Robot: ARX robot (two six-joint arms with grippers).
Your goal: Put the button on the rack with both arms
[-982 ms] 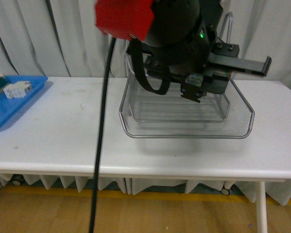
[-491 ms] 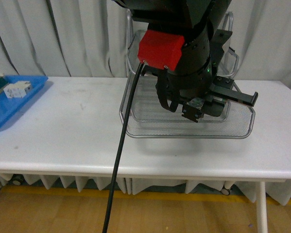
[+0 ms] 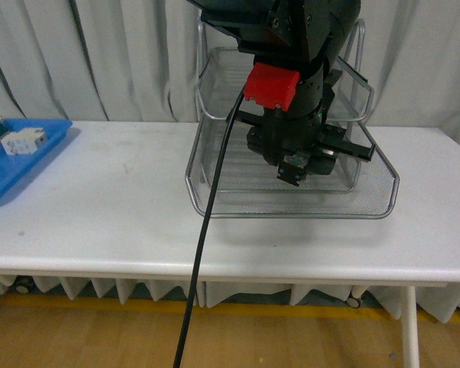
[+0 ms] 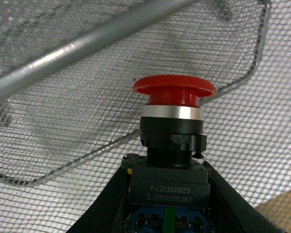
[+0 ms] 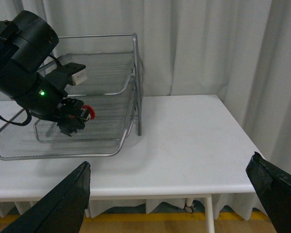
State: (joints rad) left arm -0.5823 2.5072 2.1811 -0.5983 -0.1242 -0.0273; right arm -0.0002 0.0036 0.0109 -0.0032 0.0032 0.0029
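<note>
Left gripper point(image 3: 295, 167): clamping the button point(image 4: 174, 91) by its dark body.
Button: hanging inside the rack point(image 3: 291, 217), over the bottom tier, seemingly not resting yet.
Rack: standing at 1 o'clock on the table point(image 3: 100, 199).
Right gripper point(image 5: 169, 165): gaping empty at 3 o'clock, well apart.
Remaining: lowering, releasing.

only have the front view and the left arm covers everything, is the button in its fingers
observer: yes, the left wrist view shows the button clamped by its dark body between the left fingers, red cap pointing away from them.
operator: is it in the rack
observer: in the right wrist view it hangs between the middle and bottom tiers of the rack, apparently clear of the mesh.
operator: and the right arm
observer: its own camera shows the right fingers spread open, holding nothing, apart from the rack.
</note>
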